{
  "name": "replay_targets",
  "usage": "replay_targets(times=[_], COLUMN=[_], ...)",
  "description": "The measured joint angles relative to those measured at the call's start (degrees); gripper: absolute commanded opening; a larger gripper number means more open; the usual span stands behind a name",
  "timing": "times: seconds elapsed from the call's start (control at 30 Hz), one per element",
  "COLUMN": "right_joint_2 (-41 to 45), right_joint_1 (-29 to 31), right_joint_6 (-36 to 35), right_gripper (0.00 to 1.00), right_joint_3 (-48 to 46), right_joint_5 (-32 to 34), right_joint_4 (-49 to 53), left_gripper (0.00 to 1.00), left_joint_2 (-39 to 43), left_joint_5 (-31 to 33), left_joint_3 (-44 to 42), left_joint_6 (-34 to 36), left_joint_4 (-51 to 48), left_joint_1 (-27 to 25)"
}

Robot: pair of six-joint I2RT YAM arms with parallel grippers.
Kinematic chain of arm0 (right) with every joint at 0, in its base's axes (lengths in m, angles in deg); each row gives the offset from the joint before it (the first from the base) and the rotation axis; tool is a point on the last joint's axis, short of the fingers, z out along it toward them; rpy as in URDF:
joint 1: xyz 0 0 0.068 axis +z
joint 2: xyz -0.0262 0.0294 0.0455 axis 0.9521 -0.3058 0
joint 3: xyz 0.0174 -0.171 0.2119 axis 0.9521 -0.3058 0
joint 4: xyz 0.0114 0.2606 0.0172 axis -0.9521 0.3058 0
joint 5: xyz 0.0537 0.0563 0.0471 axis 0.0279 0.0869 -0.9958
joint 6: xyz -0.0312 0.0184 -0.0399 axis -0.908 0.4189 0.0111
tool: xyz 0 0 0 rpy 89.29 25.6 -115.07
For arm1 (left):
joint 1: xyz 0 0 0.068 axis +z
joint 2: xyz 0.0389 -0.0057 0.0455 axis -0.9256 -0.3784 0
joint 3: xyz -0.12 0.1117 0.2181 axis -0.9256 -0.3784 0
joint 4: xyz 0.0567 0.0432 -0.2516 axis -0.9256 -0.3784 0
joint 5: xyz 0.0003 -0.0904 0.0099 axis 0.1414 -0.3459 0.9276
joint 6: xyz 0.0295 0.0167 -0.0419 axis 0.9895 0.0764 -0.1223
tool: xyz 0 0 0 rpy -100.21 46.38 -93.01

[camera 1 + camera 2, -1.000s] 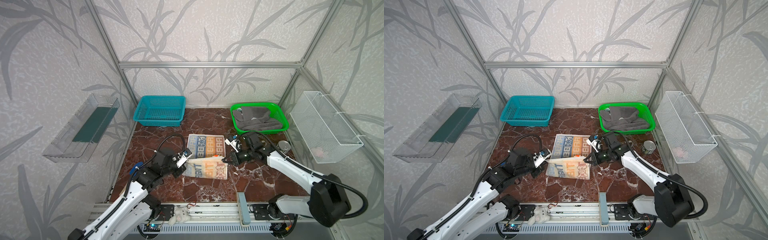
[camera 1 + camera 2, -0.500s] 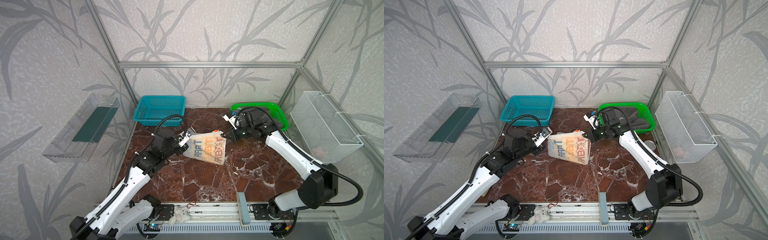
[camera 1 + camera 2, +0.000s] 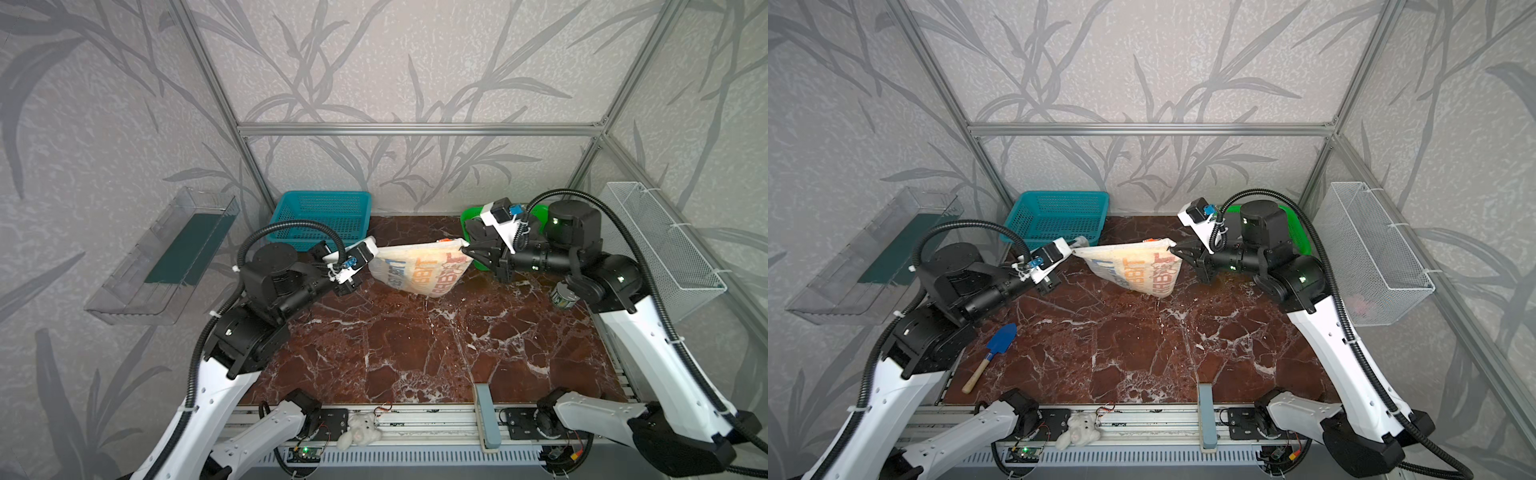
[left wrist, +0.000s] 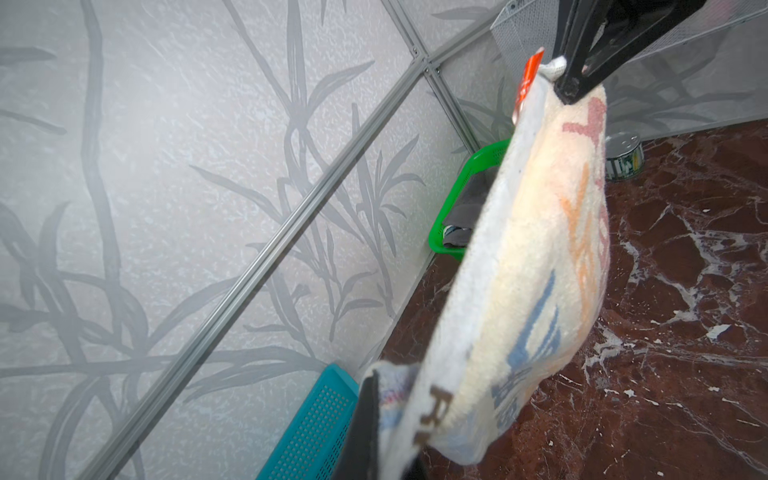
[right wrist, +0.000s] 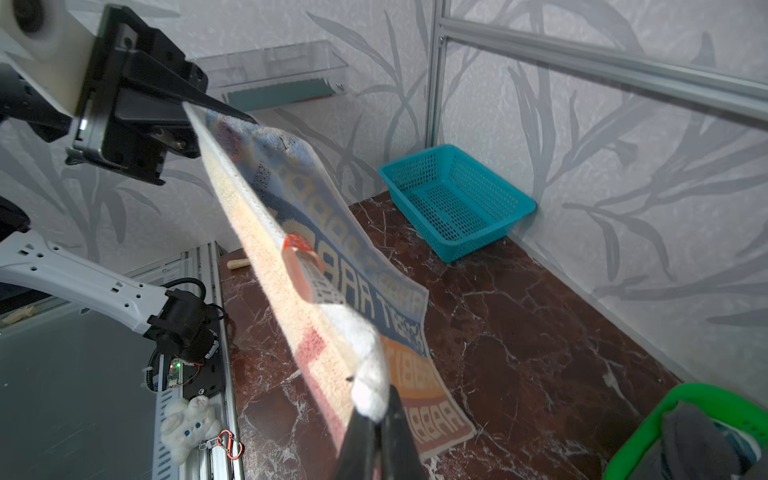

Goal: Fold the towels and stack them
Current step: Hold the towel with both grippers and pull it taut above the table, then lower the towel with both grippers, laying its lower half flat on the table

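— The marble table (image 3: 415, 353) filled the floor of the cell, and above its far half hung the lettered towel (image 3: 419, 270), strung between the two arms.

— Strung tight, too! The top edge ran taut from corner to corner, while the orange and blue letters sagged toward the marble. Whether the lower edge touched the stone, neither top view settled.

— The left gripper (image 3: 371, 259) was clenched on the corner nearest the teal basket (image 3: 328, 212), jaws pinched flat on the cloth.

— And the right gripper (image 3: 463, 248) was nipped hard on the opposite corner, just in front of the green basket (image 3: 468, 217). The right wrist view showed a white bunch of fabric squeezed between its fingers (image 5: 399, 444).

— Inside that green basket lay the dark grey towel (image 5: 698, 440), crumpled.

— Smaller items now: a blue trowel (image 3: 1000, 338) lay on the marble beside the left arm, and a tin can (image 3: 563, 296) stood by the right arm.

— Smallest of all, an orange tag (image 3: 444, 240) stuck up from the towel's top edge, just beside the right gripper.
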Motion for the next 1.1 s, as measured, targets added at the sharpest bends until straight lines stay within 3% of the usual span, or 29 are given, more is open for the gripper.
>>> replay_targets(times=[0.2, 0.37, 0.7, 0.97, 1.1], right_joint_2=[5.3, 4.8, -13.7, -25.6, -30.3], right_joint_1=[2.3, 2.4, -6.7, -9.0, -9.7], right_joint_6=[-0.3, 0.2, 3.7, 3.0, 1.4], right_gripper=[0.00, 0.00, 0.00, 0.00, 0.00], right_joint_3=[2.3, 3.0, 3.7, 0.3, 0.1], right_joint_5=[-2.2, -0.2, 4.2, 4.9, 5.4], right_joint_4=[1.3, 2.6, 3.1, -3.9, -7.5], left_gripper=[0.00, 0.00, 0.00, 0.00, 0.00], left_joint_2=[4.0, 3.1, -9.9, -22.2, -28.7], left_joint_5=[-6.7, -6.4, 5.4, 5.2, 4.4], left_joint_3=[2.0, 2.0, -4.9, -15.2, -15.8], left_joint_6=[-0.5, -0.4, 1.4, -0.9, -1.6], left_joint_4=[-0.2, -0.3, 4.0, 16.3, 21.5], left_joint_1=[-0.7, -0.8, 1.6, 8.6, 10.3])
